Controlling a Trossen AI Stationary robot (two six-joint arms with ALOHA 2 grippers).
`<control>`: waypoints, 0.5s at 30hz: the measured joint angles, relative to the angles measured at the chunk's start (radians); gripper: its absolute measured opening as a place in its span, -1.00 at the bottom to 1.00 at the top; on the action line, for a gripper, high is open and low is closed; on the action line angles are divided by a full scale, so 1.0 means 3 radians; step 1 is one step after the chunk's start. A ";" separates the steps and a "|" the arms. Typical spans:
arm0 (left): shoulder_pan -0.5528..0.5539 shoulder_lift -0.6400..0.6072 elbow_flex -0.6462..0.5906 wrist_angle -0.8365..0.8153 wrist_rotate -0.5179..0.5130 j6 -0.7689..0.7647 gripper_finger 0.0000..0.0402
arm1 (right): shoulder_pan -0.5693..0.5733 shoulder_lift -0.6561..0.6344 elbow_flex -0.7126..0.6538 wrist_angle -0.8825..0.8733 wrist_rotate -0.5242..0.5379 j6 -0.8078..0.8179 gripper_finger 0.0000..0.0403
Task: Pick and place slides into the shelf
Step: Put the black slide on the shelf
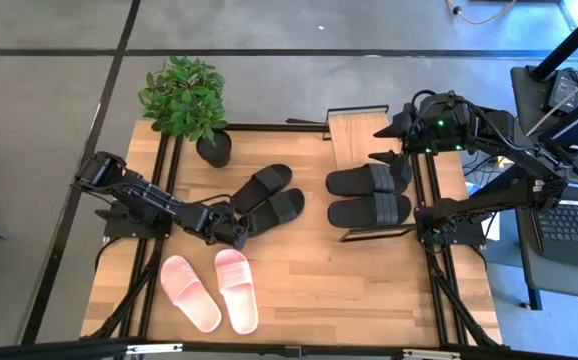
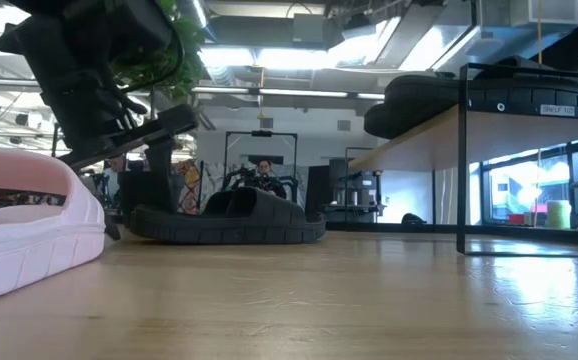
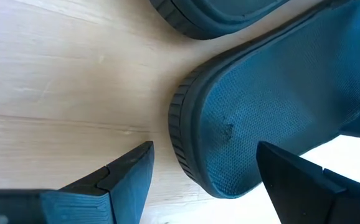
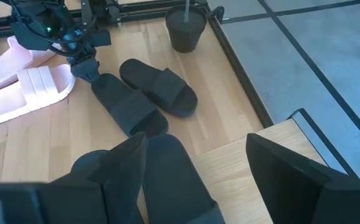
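Two black slides (image 1: 259, 185) (image 1: 277, 208) lie sole-down side by side in the middle of the table. My left gripper (image 3: 205, 149) is low at the nearer one's heel end (image 3: 230, 137). It is open, one finger over the footbed and the other beside the sole's wall; I see no touch. Two more black slides (image 1: 369, 180) (image 1: 369, 210) rest on the shelf (image 1: 354, 135) at the table's right. Above them my right gripper (image 4: 197, 140) hangs open with nothing in it. Two pink slides (image 1: 189, 292) (image 1: 237, 290) lie near the front edge.
A potted plant (image 1: 184, 100) stands at the table's far left, just behind the two middle slides. Black frame rails (image 1: 164, 200) run along the table's left and right sides. Bare wood lies between the pink slides and the shelf.
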 joint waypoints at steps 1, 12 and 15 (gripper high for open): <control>0.0000 0.0000 0.0000 0.0006 0.0000 0.0000 0.36 | 0.0000 0.0000 0.0000 0.0000 -0.0001 0.0000 0.36; 0.0000 0.0000 0.0000 0.0026 0.0001 0.0001 0.02 | 0.0000 0.0000 0.0000 0.0000 0.0000 -0.0001 0.36; 0.0000 0.0000 0.0000 0.0022 0.0003 0.0013 -0.12 | 0.0000 -0.0001 0.0000 0.0000 -0.0001 -0.0003 0.36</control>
